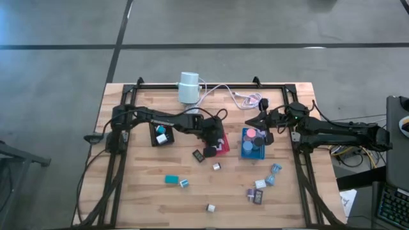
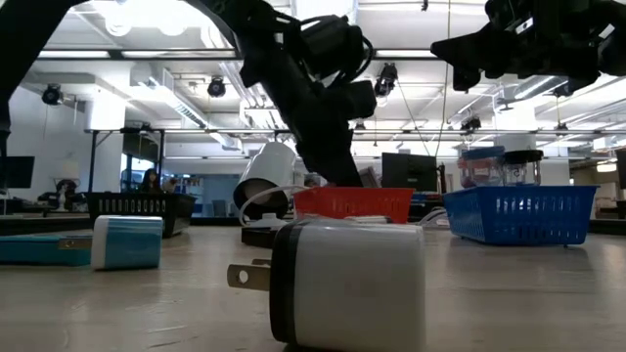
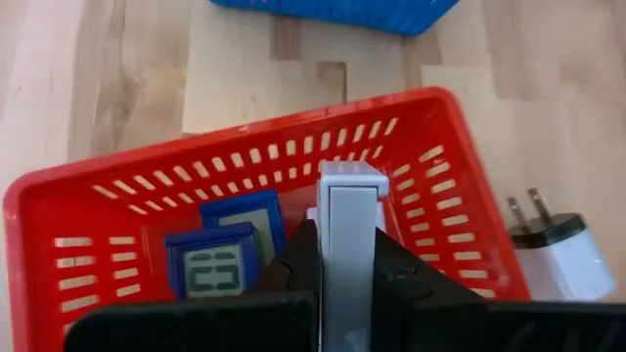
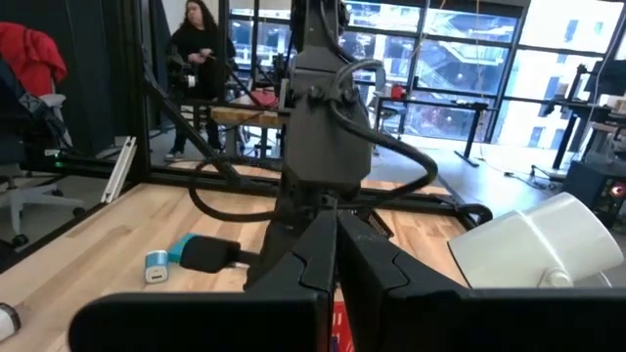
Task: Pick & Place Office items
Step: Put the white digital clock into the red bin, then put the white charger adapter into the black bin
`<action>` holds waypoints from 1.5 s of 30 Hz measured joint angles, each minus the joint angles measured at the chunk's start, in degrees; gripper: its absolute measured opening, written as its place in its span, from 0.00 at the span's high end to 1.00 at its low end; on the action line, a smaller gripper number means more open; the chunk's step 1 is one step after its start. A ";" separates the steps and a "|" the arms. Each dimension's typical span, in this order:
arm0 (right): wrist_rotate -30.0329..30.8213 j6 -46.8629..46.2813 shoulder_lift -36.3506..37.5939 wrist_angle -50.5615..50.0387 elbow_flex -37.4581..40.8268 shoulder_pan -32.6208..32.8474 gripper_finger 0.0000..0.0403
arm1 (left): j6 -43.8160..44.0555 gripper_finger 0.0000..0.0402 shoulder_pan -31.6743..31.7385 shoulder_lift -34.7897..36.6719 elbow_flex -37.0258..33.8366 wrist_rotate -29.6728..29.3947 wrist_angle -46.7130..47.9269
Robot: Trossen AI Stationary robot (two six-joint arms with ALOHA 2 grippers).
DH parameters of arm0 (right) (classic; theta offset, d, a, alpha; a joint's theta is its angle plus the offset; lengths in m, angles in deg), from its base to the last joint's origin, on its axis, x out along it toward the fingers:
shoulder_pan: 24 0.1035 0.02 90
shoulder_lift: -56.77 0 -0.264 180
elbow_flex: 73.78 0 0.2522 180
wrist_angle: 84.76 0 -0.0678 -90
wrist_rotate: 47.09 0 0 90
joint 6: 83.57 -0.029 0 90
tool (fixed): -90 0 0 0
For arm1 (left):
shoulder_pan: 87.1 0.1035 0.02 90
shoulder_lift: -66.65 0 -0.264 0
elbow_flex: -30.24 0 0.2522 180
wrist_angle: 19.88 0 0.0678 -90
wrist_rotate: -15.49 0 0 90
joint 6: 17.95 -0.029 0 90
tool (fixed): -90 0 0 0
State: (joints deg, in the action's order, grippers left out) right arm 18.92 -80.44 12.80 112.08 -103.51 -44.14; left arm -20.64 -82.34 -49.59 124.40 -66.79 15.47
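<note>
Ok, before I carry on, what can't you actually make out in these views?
- Red tray contents, left wrist view: the left gripper and the white block it holds cover the middle.
- Loose items, high view: too small to identify.
- Blue tray contents, low view: hidden behind its wall.

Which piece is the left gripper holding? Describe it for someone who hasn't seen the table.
Find the red tray at the table's middle. The left gripper hangs right above it, shut on a slim white-grey block held on edge. Unlike the blue-framed pieces in the tray, it is plain and pale.
</note>
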 joint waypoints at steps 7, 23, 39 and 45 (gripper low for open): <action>0.00 0.49 0.00 0.05 0.00 0.00 0.98 | 0.10 0.87 0.00 -1.02 0.00 0.00 -0.19; 0.01 0.29 0.00 0.14 0.00 0.00 0.98 | -1.54 0.68 -0.38 0.86 -0.07 -0.21 0.95; 0.02 0.28 0.02 0.01 0.00 0.02 0.98 | -3.05 0.67 -2.45 46.29 -22.20 -1.06 -7.15; 0.02 0.20 -0.02 0.05 0.00 0.02 0.98 | -2.69 0.79 -2.47 70.04 -40.98 -2.61 -13.98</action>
State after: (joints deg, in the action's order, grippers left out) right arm 18.94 -80.24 12.78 112.13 -103.51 -44.12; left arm -23.33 -84.82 20.45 83.41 -69.40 1.50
